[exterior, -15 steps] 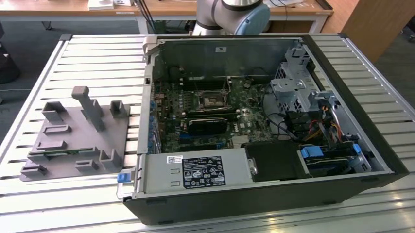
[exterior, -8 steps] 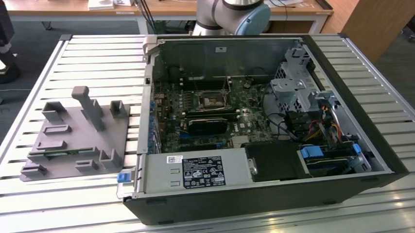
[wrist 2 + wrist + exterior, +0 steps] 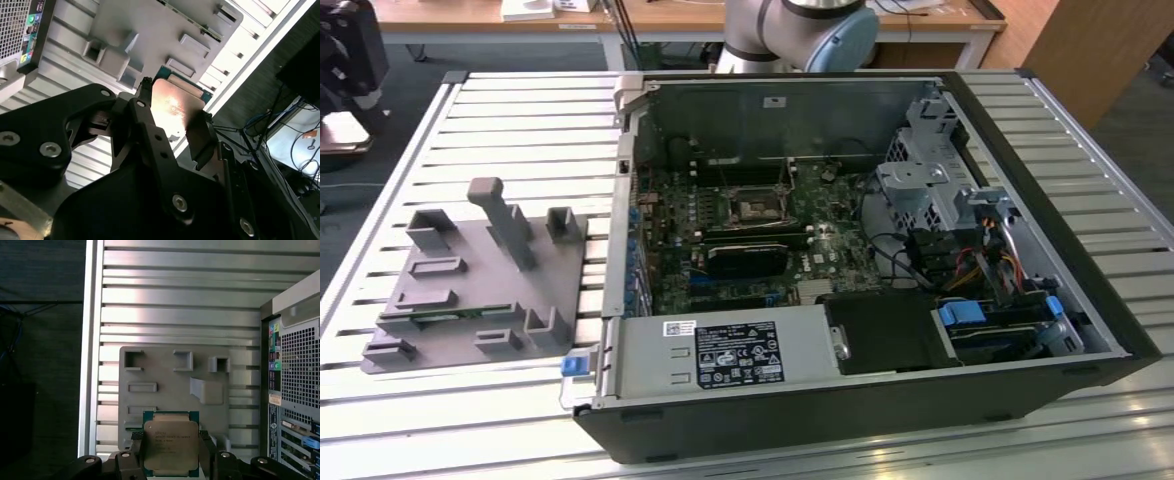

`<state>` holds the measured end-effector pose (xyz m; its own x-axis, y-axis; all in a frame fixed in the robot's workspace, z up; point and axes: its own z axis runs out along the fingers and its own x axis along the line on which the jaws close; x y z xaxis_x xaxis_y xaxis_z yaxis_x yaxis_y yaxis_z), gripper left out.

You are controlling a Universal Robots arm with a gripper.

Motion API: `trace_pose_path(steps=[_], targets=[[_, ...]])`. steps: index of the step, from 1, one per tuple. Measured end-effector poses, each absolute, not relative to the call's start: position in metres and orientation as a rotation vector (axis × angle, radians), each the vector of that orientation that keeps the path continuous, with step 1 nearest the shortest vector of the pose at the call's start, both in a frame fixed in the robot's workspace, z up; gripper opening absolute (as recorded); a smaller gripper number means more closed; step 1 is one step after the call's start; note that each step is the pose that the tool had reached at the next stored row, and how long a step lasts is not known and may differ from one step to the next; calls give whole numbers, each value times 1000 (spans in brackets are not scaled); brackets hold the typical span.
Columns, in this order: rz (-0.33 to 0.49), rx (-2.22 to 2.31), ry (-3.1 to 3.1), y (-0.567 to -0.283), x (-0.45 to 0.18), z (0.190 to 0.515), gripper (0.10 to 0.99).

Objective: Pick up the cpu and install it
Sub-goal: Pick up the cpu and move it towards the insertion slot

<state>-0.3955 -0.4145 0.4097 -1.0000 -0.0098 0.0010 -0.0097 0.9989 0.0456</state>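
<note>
black fingers (image 3: 142, 452) of the gripper (image 3: 171, 462) sit closest to the lens, clamped on two opposite edges of the cpu (image 3: 171, 442) and spread no wider than the chip itself. in the first wrist view its silvery metal top faces the camera, with a few lines of faint dark print on it and a green rim around it. in the second wrist view the chip's face reflects a warm glare between the same two fingers. the cpu is held up clear of the grey tray (image 3: 165, 372), over one edge of it; the tray's moulded slots and blocks lie beneath. the tray rests on a slatted metal table (image 3: 175, 300), just beside the computer case (image 3: 854, 420), whose rear panel shows coloured ports (image 3: 273, 365) and a vent grille. in the exterior view the case lies open on its side, the black socket (image 3: 757, 208) on the motherboard uncovered, and a white printed label (image 3: 738, 358) sits on the grey power supply box. the robot arm's base (image 3: 801, 30) stands behind the case.
</note>
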Motion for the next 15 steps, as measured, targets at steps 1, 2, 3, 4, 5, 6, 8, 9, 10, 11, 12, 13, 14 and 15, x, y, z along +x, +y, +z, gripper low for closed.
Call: trace_pose_path(steps=[1,2,3,4,5,6,8,9,10,11,12,13,14,15], targets=[[-72,15,-3139,-415,-391,410,525],[-72,15,-3139,-415,-387,410,525],[-72,15,-3140,-415,-382,410,525],[-72,15,-3140,-415,-378,409,525],[-72,15,-3140,-415,-375,409,525],[-72,16,-3140,-415,-372,409,525],[-72,15,-3140,-415,-367,409,525],[-72,15,-3140,-415,-364,409,525],[-72,15,-3140,-415,-361,409,525],[-72,15,-3140,-415,-358,409,525],[-72,15,-3140,-415,-355,409,525],[-72,15,-3140,-415,-352,409,525],[-72,15,-3141,-415,-350,409,525],[-72,15,-3140,-415,-347,408,525]])
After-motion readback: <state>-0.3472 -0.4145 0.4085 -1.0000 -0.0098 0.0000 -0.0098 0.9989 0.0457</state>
